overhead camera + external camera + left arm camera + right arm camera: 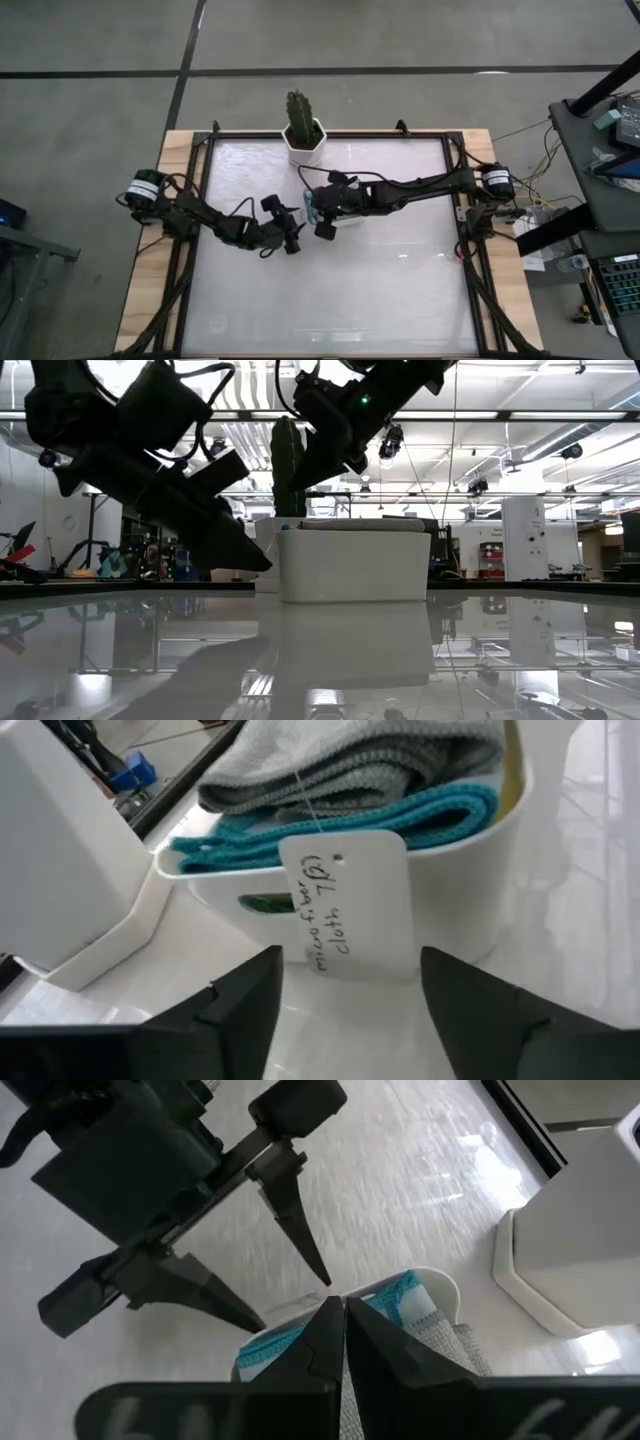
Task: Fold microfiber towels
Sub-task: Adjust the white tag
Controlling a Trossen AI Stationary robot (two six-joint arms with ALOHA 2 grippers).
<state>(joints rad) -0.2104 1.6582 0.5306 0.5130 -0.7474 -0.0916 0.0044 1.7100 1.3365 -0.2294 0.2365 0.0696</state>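
Note:
A white tray [470,890] stands mid-table, stacked with folded towels. The grey towel [340,755] lies on top of a bright blue one [400,815], and a yellow edge [512,770] shows at the tray's side. A white handwritten tag [350,910] hangs on a thread down the tray's wall. My left gripper [350,960] is open, low beside the tray, with a finger on either side of the tag and short of the wall. My right gripper [343,1305] is shut and hovers above the tray [350,565], clear of the towels.
A cactus in a white angular pot [303,135] stands just behind the tray at the table's far edge. A black frame [200,200] borders the glossy white tabletop. The two arms meet close together over the tray.

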